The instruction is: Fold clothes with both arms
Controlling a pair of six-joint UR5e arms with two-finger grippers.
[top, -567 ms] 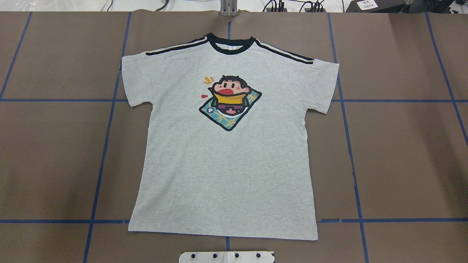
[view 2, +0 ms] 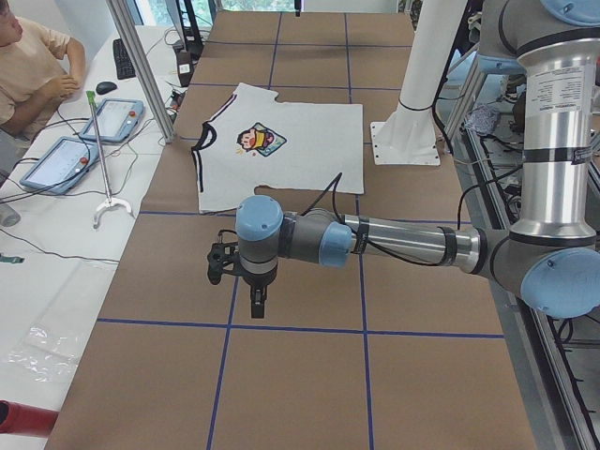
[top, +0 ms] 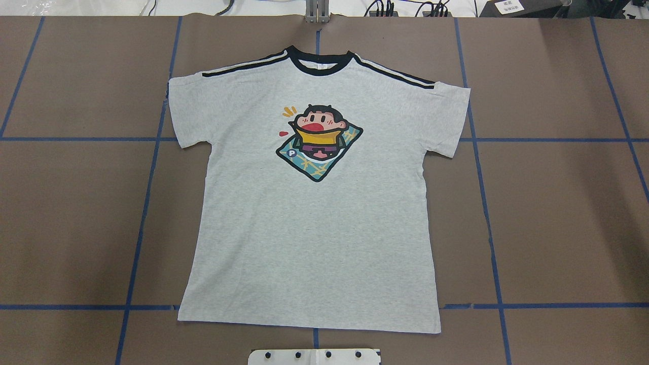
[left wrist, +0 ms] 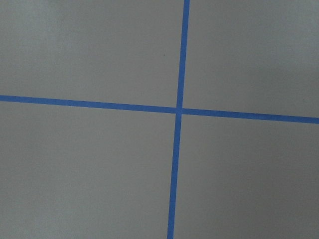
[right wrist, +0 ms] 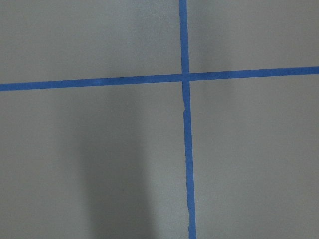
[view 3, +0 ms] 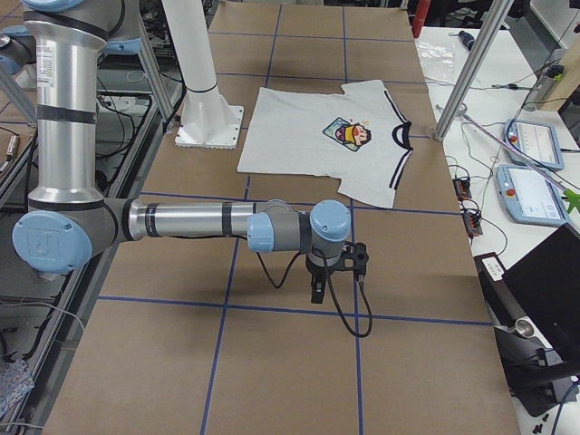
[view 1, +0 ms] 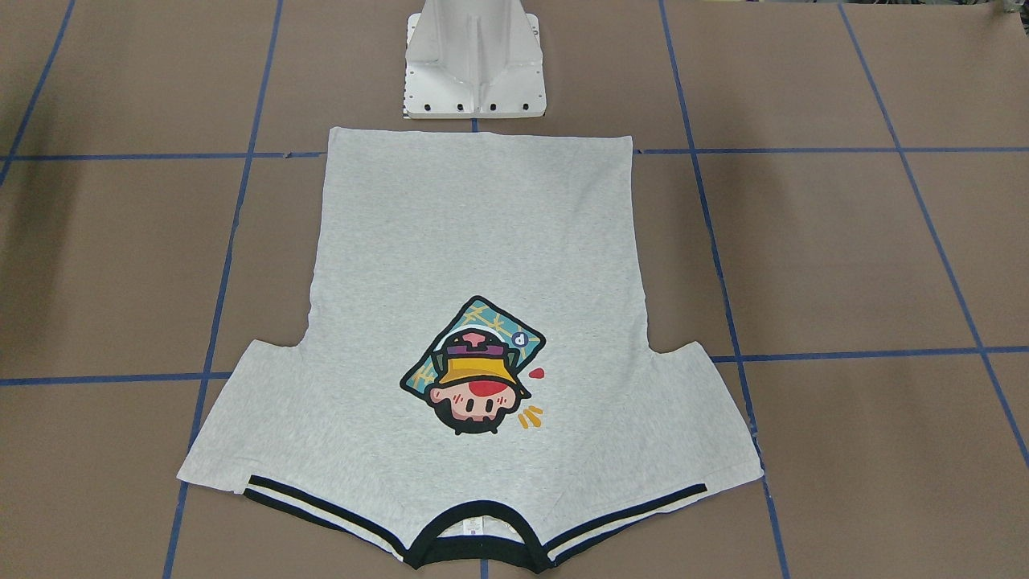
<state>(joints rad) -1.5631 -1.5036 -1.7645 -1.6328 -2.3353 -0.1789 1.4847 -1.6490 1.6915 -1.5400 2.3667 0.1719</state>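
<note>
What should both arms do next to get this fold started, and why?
Probably bring the left gripper and right gripper in toward the T-shirt, one to each side. It lies flat and unfolded, print up, while both hang over bare table well away from it.

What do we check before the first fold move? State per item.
1. Shirt flat, print up: ok.
2. Sleeves spread, none tucked under: ok.
3. Left gripper off the shirt, over bare table: ok.
4. Right gripper off the shirt, over bare table: ok.
5. Grippers open: cannot tell, they show in side views only.
6. Hem apart from pedestal: ok.
</note>
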